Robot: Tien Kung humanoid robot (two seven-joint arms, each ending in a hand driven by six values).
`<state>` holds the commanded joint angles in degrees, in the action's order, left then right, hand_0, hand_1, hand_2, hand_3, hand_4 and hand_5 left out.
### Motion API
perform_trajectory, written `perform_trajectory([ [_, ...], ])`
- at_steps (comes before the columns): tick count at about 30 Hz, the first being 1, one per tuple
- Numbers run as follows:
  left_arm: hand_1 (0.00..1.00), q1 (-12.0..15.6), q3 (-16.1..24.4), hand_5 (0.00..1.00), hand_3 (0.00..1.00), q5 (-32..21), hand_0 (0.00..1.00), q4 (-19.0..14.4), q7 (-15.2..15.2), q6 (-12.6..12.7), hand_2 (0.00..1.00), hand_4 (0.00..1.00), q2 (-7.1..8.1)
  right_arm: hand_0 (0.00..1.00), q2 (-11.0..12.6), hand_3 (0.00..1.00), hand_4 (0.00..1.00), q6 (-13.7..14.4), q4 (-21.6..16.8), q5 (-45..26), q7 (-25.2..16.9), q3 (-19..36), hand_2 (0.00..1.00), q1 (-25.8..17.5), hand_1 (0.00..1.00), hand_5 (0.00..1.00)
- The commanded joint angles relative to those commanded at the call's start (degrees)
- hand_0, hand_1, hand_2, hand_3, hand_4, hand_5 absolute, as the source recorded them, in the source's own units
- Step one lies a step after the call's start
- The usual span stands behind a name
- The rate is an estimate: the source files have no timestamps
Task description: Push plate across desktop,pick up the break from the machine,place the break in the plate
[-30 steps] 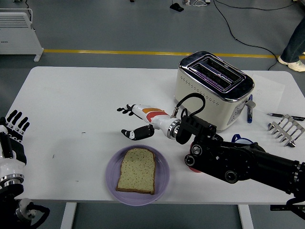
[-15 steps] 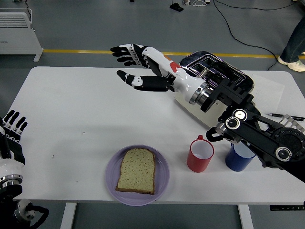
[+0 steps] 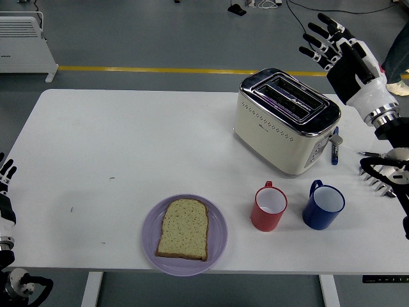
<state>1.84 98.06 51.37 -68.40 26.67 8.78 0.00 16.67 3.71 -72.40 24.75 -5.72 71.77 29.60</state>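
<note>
The slice of bread (image 3: 183,228) lay flat in the round lilac plate (image 3: 152,246) near the table's front edge, its long axis running near-to-far, domed top pointing away. The right hand (image 3: 342,54) was raised well apart from it, above the cream toaster (image 3: 285,120), fingers spread, holding nothing. The left hand (image 3: 5,192) rested at the left edge; I cannot tell its grip.

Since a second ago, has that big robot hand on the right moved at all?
Yes. The right hand has swung up and rightward, from low beside the plate to above and right of the toaster, fingers spread.
</note>
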Motion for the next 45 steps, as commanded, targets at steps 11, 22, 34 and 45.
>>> perform_trajectory([
  [11, 0.764, -0.29, 1.56, 0.998, 0.751, -2.00, 0.770, -0.10, -0.32, -0.88, 0.808, 0.528, 0.00, 0.721, -3.26, 0.754, 0.564, -0.28, 5.71, 0.78, -2.27, 7.39, 0.738, -10.77, 0.719, 0.456],
  [22, 0.765, -0.85, 1.95, 0.998, 0.752, -3.19, 0.768, -0.06, -0.54, -1.33, 0.809, 0.532, 0.00, 0.725, -6.52, 0.754, 0.553, -1.51, 6.88, 2.86, -4.47, 13.30, 0.748, -16.10, 0.723, 0.463],
  [34, 0.765, -0.84, 2.15, 0.998, 0.752, -3.12, 0.769, 0.12, -0.83, -1.39, 0.809, 0.533, 0.00, 0.723, -7.55, 0.751, 0.544, -1.50, 7.96, 3.76, -4.21, 16.21, 0.747, -18.99, 0.723, 0.478],
  [45, 0.765, -1.08, 2.81, 0.998, 0.753, -3.43, 0.768, -0.30, -2.37, -2.17, 0.809, 0.535, 0.00, 0.722, -7.70, 0.746, 0.548, -1.31, 8.19, 3.86, -4.07, 17.15, 0.744, -19.13, 0.722, 0.514],
])
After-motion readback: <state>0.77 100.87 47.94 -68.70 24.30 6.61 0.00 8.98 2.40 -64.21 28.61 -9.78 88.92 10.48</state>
